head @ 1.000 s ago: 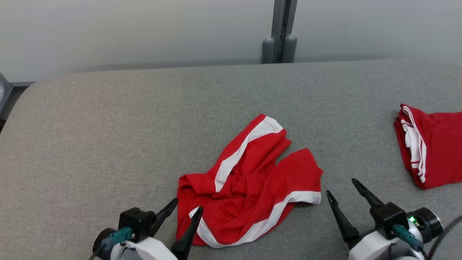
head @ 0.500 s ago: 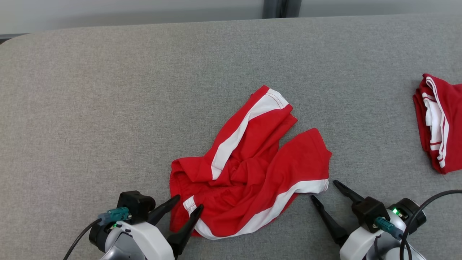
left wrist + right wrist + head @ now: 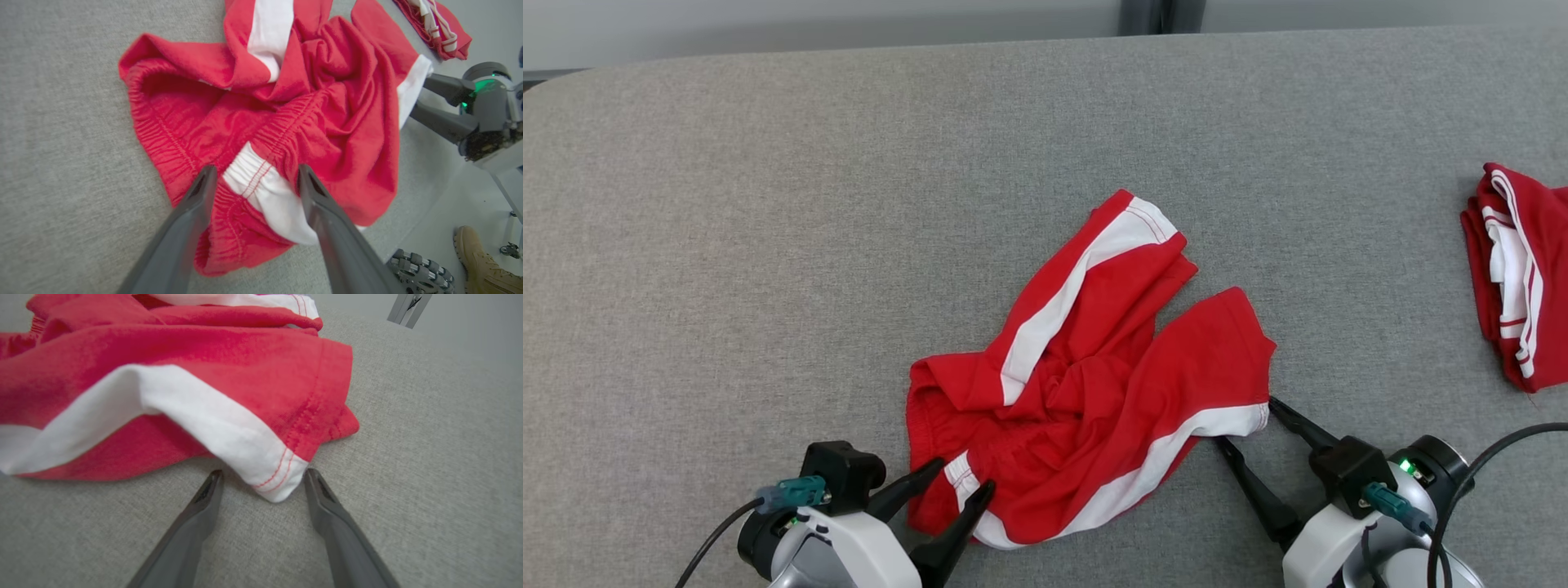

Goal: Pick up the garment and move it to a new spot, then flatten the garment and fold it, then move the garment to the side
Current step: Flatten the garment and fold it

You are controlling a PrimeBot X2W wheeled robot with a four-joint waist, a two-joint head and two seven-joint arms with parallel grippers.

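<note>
Shorts, red with white stripes, lie in a crumpled heap in the middle of the gray counter, close to the robot. The left pincer is wide open and holds nothing. Its 2 fingers sit on each side of the stretchy waistband. The right pincer is wide open too and holds nothing. Its 2 fingers sit on each side of the white corner of 1 leg. Another red garment lies folded well apart, at the right edge of the counter.

I think this is the first step: picking the Shorts up so they can go to a new spot. Nothing is flat or folded yet. Next, both pincers need to push in a little, pinch the cloth tight, and lift together. The cloth is soft and bunched, so a pincer may grab more than 1 layer or slip off the thin corner.
</note>
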